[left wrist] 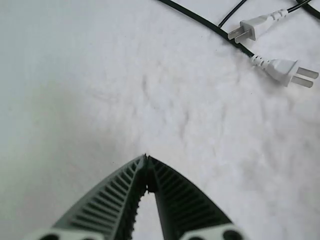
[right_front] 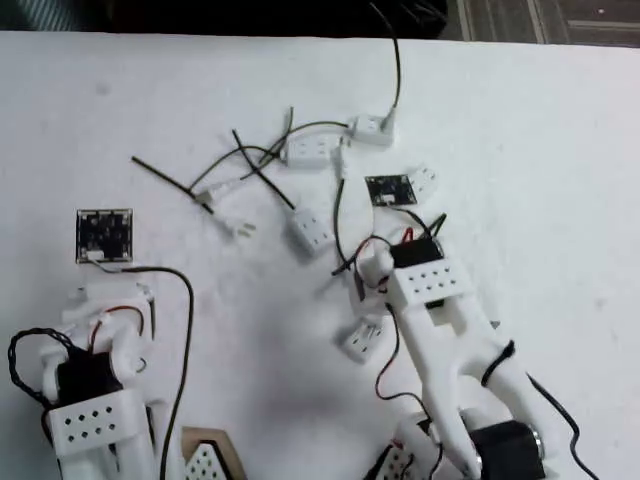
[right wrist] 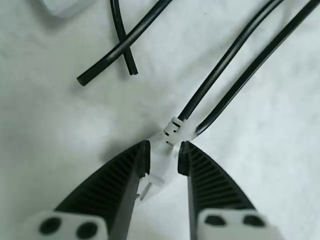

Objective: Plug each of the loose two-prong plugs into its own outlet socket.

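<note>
Two loose white two-prong plugs [left wrist: 254,28] [left wrist: 281,70] lie on the white table ahead of my left gripper [left wrist: 146,161], which is shut and holds nothing. In the high view these plugs [right_front: 205,196] [right_front: 241,228] sit left of centre, well away from the left gripper [right_front: 113,293]. My right gripper [right wrist: 162,150] is shut on a third white plug [right wrist: 169,140] whose black cable runs away from it; a prong shows below the fingers. White outlet sockets [right_front: 312,230] [right_front: 308,150] [right_front: 362,338] lie around the right gripper [right_front: 363,275].
Another white socket [right_front: 372,129] with a black cord sits at the back. Two small black circuit boards [right_front: 104,235] [right_front: 390,188] are mounted on my arms, one at each wrist. Black cables [right_front: 250,160] cross the middle. Cut cable ends [right wrist: 105,62] lie close to the right gripper.
</note>
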